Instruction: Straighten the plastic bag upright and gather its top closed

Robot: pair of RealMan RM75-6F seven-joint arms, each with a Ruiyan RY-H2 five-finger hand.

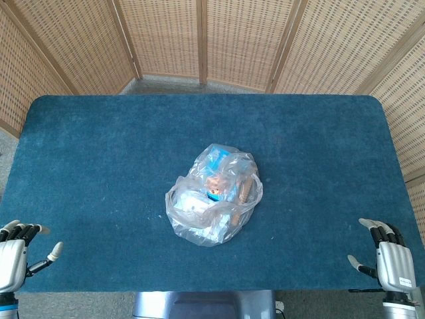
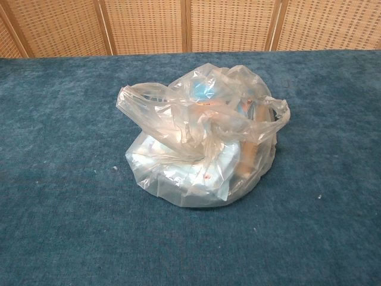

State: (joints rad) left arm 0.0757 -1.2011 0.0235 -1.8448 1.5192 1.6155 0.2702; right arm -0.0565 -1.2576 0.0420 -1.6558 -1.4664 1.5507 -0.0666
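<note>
Both my hands idle at near surface (image 1: pixel 99 153) edge, fingers apart, holding nothing: left hand (image 1: pixel 14 256), right hand (image 1: pixel 390 259). Plastic bag (image 1: pixel 214 194) slumped mid-surface, roughly equidistant, ahead between them; crumpled top (image 2: pixel 202 110) open.

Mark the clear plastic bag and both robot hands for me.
clear crumpled plastic bag (image 1: pixel 214 197), head view, on its middle.
left hand (image 1: pixel 14 256), head view, on the back of the hand.
right hand (image 1: pixel 392 260), head view, on the back of the hand.
</note>
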